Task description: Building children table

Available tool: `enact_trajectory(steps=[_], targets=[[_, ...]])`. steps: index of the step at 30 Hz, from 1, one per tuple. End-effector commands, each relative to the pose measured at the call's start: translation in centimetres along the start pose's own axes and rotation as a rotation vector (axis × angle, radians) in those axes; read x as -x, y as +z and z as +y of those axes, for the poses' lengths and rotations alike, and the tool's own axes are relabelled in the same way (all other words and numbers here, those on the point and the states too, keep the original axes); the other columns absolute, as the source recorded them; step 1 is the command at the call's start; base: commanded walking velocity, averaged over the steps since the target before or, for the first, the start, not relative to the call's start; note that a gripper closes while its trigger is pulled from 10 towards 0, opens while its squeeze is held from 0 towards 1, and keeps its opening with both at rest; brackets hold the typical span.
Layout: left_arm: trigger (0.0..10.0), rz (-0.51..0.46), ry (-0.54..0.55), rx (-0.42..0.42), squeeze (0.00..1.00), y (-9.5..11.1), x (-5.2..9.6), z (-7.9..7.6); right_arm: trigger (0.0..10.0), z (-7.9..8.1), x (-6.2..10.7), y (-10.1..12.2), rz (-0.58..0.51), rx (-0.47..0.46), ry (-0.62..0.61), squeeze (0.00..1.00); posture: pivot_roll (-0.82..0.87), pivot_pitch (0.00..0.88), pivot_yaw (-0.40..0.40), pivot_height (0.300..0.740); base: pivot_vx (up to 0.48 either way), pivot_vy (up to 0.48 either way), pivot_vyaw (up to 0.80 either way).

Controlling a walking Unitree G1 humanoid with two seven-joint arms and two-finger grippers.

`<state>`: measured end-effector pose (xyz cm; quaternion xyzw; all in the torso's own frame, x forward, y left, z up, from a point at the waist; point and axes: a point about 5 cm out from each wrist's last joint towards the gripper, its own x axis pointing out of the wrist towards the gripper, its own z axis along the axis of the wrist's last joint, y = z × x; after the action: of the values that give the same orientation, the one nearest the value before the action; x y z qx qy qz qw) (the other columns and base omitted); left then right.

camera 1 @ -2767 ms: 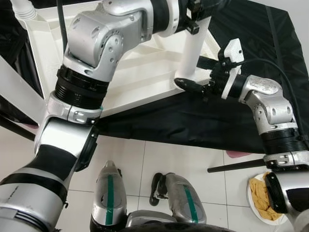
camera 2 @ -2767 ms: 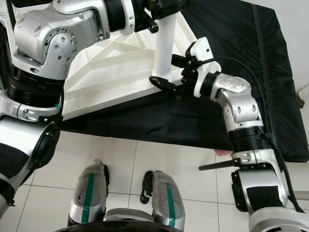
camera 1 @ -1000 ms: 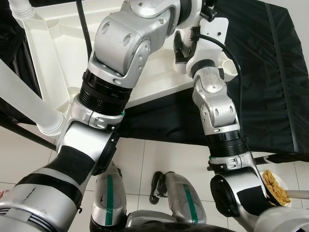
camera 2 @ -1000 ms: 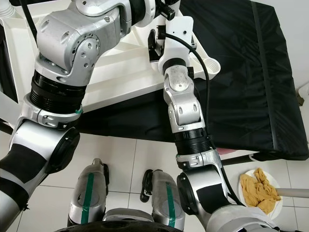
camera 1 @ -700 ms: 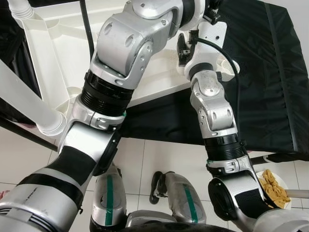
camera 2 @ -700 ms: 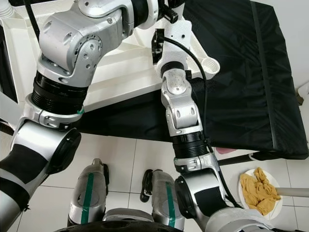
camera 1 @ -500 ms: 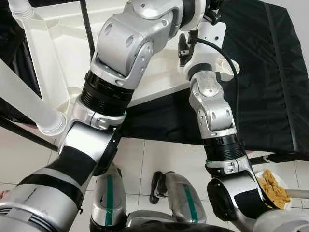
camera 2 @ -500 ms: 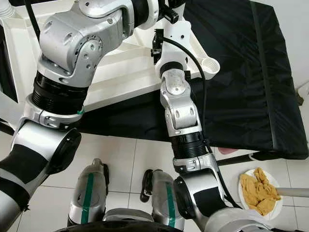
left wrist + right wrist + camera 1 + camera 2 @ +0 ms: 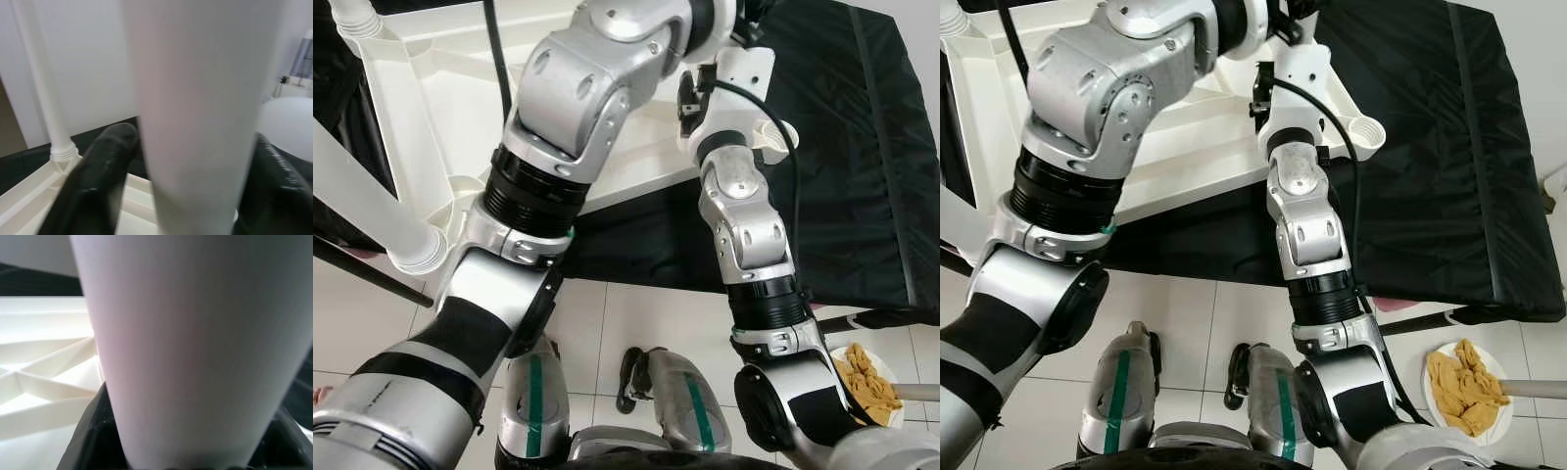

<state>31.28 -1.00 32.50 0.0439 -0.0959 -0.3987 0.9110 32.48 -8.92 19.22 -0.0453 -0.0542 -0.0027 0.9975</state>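
White children's table [image 9: 440,108] lies upside down on black cloth [image 9: 1430,147] over bed, ribbed underside up. Both arms reach to its near right corner. Left gripper [image 9: 195,161] fingers [image 9: 98,166] clamp white table leg [image 9: 195,98]; right gripper [image 9: 190,440] fingers [image 9: 90,431] grip same leg. Another leg [image 9: 382,211] stands at near left corner. Plate of yellow cloth [image 9: 1464,382] on tiled floor, right.
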Motion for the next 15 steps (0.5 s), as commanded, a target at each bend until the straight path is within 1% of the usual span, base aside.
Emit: enact_trajectory(steps=[1,4,5,7,9,10,11,12,13,14,15], targets=[[10.0,-0.042,0.030,0.019,1.00,0.7,0.2,-0.2,10.0,-0.2,-0.2,-0.1,0.017,-0.014,-0.012,0.00,0.17,0.051,-0.118,0.740,0.000,0.000,0.00],[10.0,-0.053,0.016,0.035,1.00,0.9,0.3,-0.3,10.0,-0.3,-0.3,-0.2,0.026,-0.028,-0.017,0.00,0.17,0.051,-0.118,0.740,0.000,0.000,0.00],[10.0,-0.064,-0.005,0.058,1.00,1.0,0.4,-0.5,10.0,-0.4,-0.5,-0.1,0.030,-0.034,-0.027,0.00,0.17,0.053,-0.118,0.740,0.000,0.000,0.00],[10.0,-0.064,-0.005,0.058,1.00,1.0,0.4,-0.5,10.0,-0.4,-0.5,-0.1,0.030,-0.034,-0.027,0.00,0.17,0.053,-0.118,0.740,0.000,0.000,0.00],[10.0,-0.080,-0.046,0.101,1.00,1.2,0.7,-0.9,10.0,-0.9,-1.0,0.0,0.039,-0.053,-0.059,0.00,0.17,0.059,-0.119,0.740,0.000,0.000,0.00],[10.0,-0.080,-0.046,0.101,1.00,1.2,0.7,-0.9,10.0,-0.9,-1.0,0.0,0.039,-0.053,-0.059,0.00,0.17,0.059,-0.119,0.740,0.000,0.000,0.00],[10.0,-0.083,-0.059,0.124,1.00,1.2,0.8,-1.1,10.0,-1.1,-1.2,0.0,0.041,-0.058,-0.073,0.00,0.16,0.061,-0.118,0.740,0.000,0.000,0.00],[10.0,-0.086,-0.083,0.158,0.85,1.2,0.9,-1.2,10.0,-1.4,-1.4,0.1,0.042,-0.065,-0.089,0.00,0.16,0.062,-0.117,0.740,0.000,0.000,0.00],[10.0,-0.090,-0.100,0.179,0.00,1.2,1.0,-1.3,10.0,-1.6,-1.6,0.2,0.041,-0.067,-0.100,0.00,0.16,0.063,-0.117,0.740,0.000,0.000,0.00],[10.0,-0.095,-0.110,0.199,0.00,1.2,1.1,-1.3,10.0,-1.9,-1.7,0.2,0.039,-0.069,-0.113,0.00,0.16,0.064,-0.117,0.740,0.000,0.000,0.00],[10.0,-0.095,-0.110,0.199,0.00,1.2,1.1,-1.3,10.0,-1.9,-1.7,0.2,0.039,-0.069,-0.113,0.00,0.16,0.064,-0.117,0.740,0.000,0.000,0.00]])
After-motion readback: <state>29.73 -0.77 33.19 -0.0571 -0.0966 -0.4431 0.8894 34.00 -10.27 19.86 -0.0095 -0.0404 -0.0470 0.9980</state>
